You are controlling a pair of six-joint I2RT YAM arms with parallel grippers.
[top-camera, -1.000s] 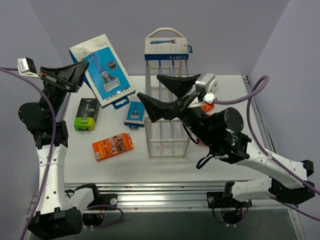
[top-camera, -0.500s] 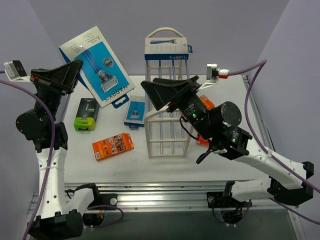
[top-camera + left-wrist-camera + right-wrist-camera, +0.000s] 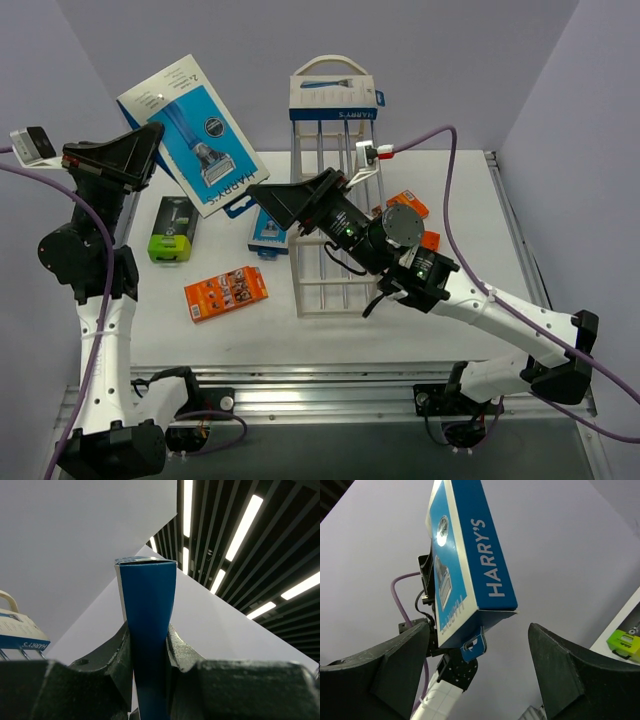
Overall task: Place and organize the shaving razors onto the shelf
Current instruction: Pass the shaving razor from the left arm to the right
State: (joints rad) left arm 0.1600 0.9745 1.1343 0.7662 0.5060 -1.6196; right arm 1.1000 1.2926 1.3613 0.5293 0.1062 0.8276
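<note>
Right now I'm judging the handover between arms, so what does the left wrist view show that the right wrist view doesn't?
Only the left wrist view shows the left fingers pinching the narrow edge of the large blue-and-white HARRY'S cardboard box, plus a corner of a second white-and-blue HARRY'S box atop the cream-white barred shelf. Only the right wrist view shows the large box's printed face and spine, the open right fingers flanking it without gripping, and a lime-green box low at the right. Both share the large blue box, held up in the air.
</note>
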